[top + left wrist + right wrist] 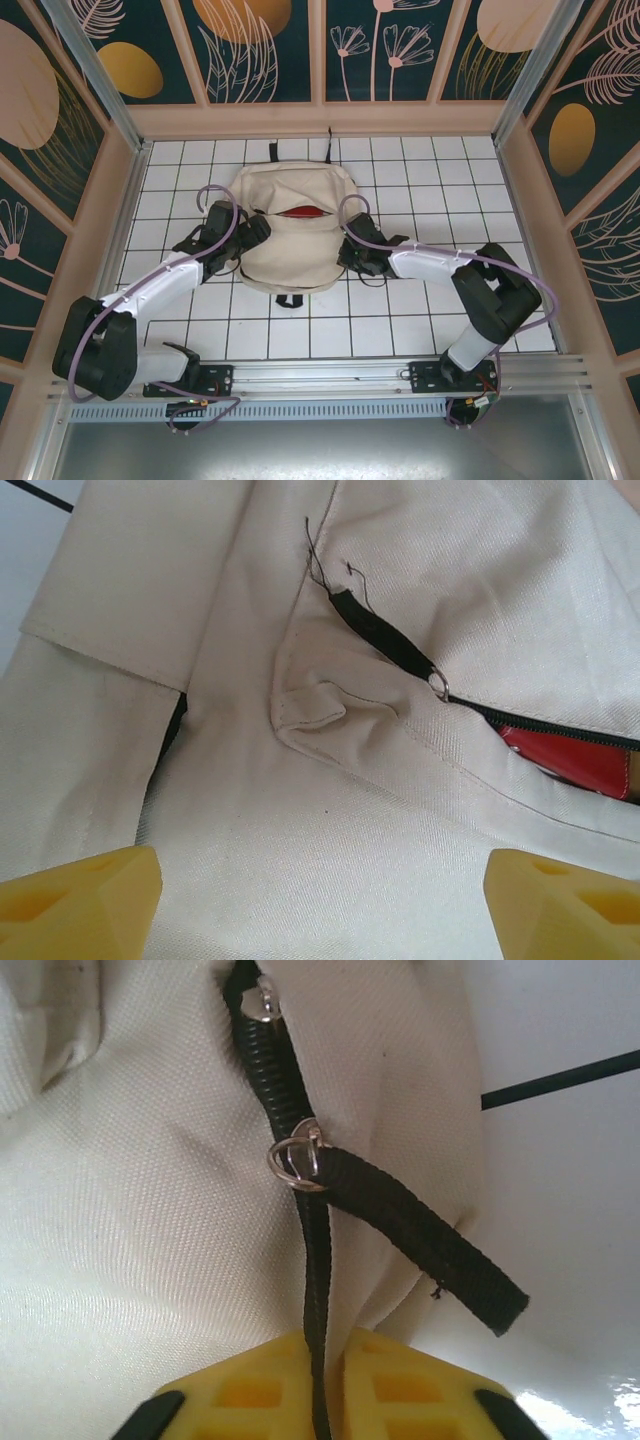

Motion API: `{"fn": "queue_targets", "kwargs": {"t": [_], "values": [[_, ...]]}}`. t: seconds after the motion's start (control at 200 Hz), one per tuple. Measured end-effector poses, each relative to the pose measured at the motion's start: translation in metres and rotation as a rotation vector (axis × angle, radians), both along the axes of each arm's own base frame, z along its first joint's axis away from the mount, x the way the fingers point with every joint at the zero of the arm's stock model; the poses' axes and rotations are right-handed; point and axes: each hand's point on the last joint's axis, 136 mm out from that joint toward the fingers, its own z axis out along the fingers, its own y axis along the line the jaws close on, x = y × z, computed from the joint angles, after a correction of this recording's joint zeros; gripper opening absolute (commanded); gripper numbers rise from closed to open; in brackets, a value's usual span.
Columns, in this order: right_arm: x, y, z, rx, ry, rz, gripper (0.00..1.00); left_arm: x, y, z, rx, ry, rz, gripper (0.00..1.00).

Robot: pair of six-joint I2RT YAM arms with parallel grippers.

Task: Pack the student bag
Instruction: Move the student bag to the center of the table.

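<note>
Low in frame, my right hand (325, 1385) is pressed together on the black zipper track (275, 1070) of the large cream fabric student bag (290, 255), lying mid-frame on the white gridded counter (300, 330). My left hand (320, 905) hangs spread short of the black webbing pull tab (385, 640); beyond, a glossy red item (570, 760) shows. I judge zipping-up is the step: next, pinch that tab and draw it shut.

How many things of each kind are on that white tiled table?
Beige backpack: 1
Red item inside its open zip: 1
Robot pincers: 2, the left pincer and the right pincer
Total: 4
</note>
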Motion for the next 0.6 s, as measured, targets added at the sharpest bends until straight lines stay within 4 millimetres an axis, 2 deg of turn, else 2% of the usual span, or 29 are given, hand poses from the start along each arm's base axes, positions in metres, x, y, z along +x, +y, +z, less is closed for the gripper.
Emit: {"fn": "queue_targets", "kwargs": {"t": [0.15,0.24,0.32,0.375,0.475,0.601], "values": [[0.001,-0.024,0.012,-0.028,-0.053,-0.056,0.05,0.000,0.000,0.002,0.000,-0.005,-0.004,0.89],[-0.003,-0.051,0.022,-0.029,-0.084,-0.107,0.05,0.000,-0.001,0.002,-0.005,-0.006,-0.008,0.89],[-0.011,-0.083,0.021,-0.044,-0.089,-0.168,0.07,0.002,-0.005,0.005,-0.025,-0.017,-0.022,0.89],[-0.017,-0.106,0.017,-0.066,-0.077,-0.207,0.17,0.003,-0.009,0.007,-0.040,-0.024,-0.032,0.89],[-0.026,-0.140,0.009,-0.131,-0.039,-0.261,0.50,0.004,-0.014,0.007,-0.066,-0.031,-0.049,0.89],[-0.029,-0.149,0.013,-0.197,-0.022,-0.243,0.60,0.003,-0.016,0.005,-0.077,-0.029,-0.057,0.90]]}}
